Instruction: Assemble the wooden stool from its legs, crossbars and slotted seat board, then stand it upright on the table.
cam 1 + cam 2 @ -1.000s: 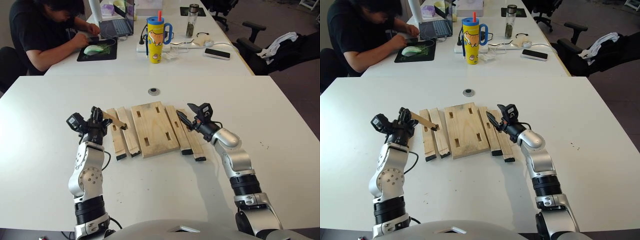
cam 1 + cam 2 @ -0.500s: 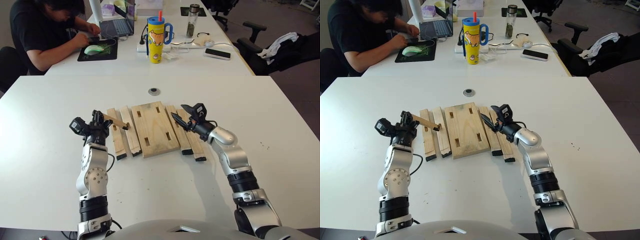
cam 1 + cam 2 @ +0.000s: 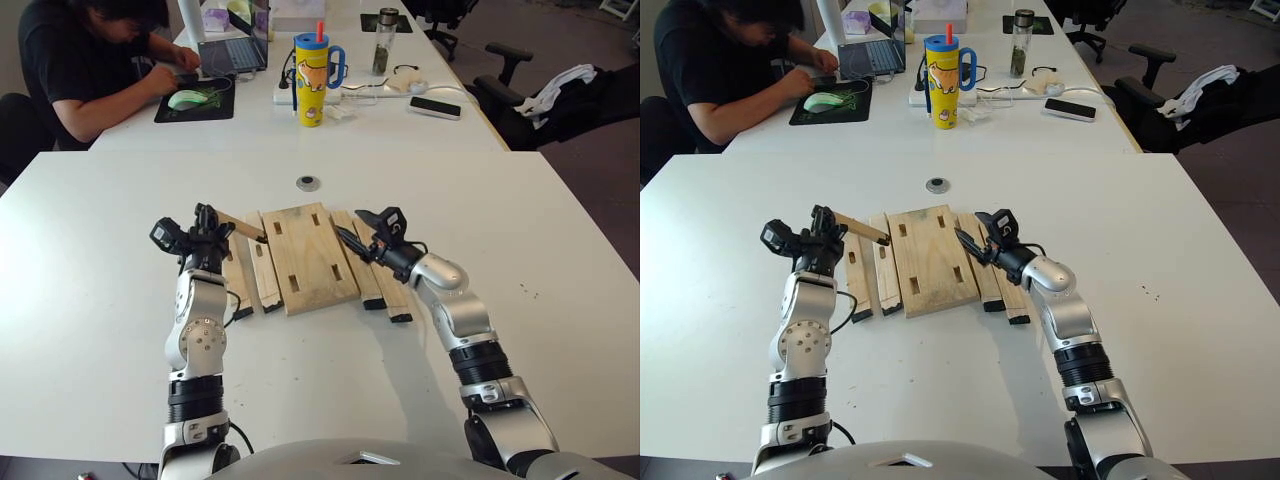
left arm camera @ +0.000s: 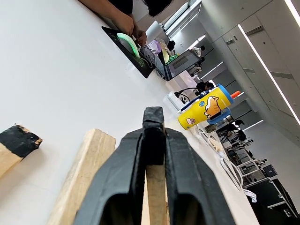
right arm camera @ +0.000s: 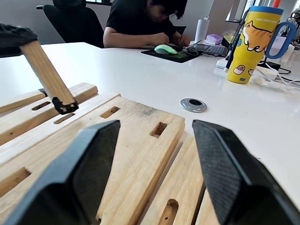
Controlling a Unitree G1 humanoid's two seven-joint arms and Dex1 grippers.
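The slotted seat board lies flat mid-table. Two wooden legs rest along its left side and two more legs along its right. My left gripper hovers over the left legs, shut on a thin crossbar whose dark tip points toward the board. In the left wrist view the fingers pinch that crossbar. My right gripper is open at the board's right edge, low over the right legs. The right wrist view has its gripper spread wide above the seat board.
A round cable grommet sits in the table behind the board. On the far desk stand a yellow cup, a bottle and a phone. Bare white tabletop spreads to either side and in front of the parts.
My left gripper has carried the crossbar to the right, toward the seat board. My right gripper has shifted left, closer to the board's right edge.
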